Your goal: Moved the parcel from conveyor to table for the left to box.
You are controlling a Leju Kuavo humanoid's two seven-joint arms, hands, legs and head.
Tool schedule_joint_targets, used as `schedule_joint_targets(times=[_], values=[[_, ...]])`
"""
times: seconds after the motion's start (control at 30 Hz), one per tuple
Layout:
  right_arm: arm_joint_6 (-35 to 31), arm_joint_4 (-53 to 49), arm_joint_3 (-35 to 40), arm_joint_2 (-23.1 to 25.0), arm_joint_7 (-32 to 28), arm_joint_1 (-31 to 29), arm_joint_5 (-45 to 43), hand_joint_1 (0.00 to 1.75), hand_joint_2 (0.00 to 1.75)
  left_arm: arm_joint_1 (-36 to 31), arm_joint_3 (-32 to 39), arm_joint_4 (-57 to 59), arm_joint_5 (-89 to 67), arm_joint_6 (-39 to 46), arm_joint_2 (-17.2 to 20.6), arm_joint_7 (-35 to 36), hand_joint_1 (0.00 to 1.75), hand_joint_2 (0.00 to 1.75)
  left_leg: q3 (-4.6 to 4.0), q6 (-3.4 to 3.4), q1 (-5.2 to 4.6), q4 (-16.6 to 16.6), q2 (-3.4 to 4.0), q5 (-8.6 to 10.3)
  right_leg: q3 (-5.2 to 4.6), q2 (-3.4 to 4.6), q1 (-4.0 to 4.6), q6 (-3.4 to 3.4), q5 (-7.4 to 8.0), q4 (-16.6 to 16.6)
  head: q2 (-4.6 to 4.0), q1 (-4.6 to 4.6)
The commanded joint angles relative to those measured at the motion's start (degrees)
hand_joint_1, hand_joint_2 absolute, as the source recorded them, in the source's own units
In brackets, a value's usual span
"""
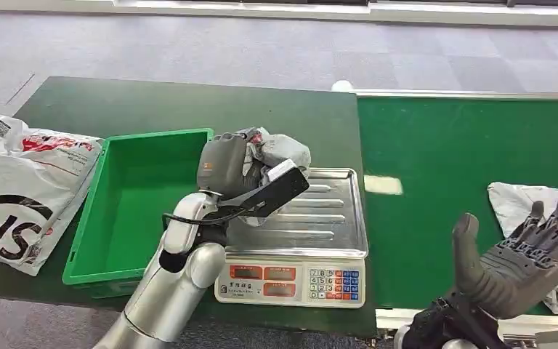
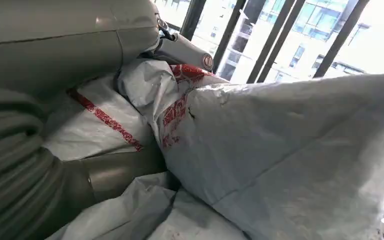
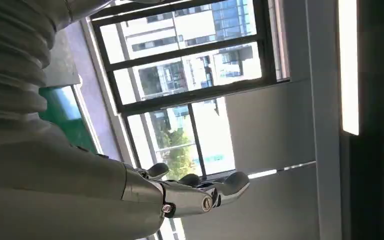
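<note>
My left hand point(image 1: 227, 169) grips a crumpled grey parcel point(image 1: 282, 151) with red print, held above the far left corner of the scale's steel pan point(image 1: 334, 218), right beside the green box point(image 1: 134, 207). Up close in the left wrist view the parcel point(image 2: 280, 160) bulges against my left hand point(image 2: 55, 100). My right hand point(image 1: 512, 258) hovers with fingers spread and nothing in them over the near edge of the green conveyor point(image 1: 443, 167); the right wrist view shows that hand point(image 3: 180, 192) open against windows. A second grey parcel point(image 1: 552, 218) lies on the belt just beyond my right hand.
The scale's keypad front point(image 1: 290, 282) faces me at the table's near edge. Large white bags with red and black print point(image 1: 22, 189) lie left of the green box. The dark green table top point(image 1: 189, 105) stretches behind the box and scale.
</note>
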Motion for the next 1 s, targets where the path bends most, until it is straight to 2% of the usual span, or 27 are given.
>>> schedule_joint_targets(times=[0.03, 1.0], values=[[-0.05, 0.64, -1.95, -0.96, 0.01, -0.91, -0.18, 0.00, 1.75, -1.53, 1.67, 1.16, -0.14, -0.38, 1.30, -0.08, 1.75, 1.75, 0.03, 0.01, 0.01, -0.03, 0.05, 0.01, 0.02, 0.04, 0.02, -0.04, 0.02, -0.03, 0.00, 0.00], [-0.05, 0.64, -1.95, -0.96, 0.01, -0.91, -0.18, 0.00, 1.75, -1.53, 1.67, 1.16, -0.14, -0.38, 1.30, -0.08, 1.75, 1.75, 0.02, 0.01, 0.01, -0.03, 0.05, 0.01, 0.01, 0.04, 0.02, -0.05, 0.03, -0.04, 0.00, 0.00]])
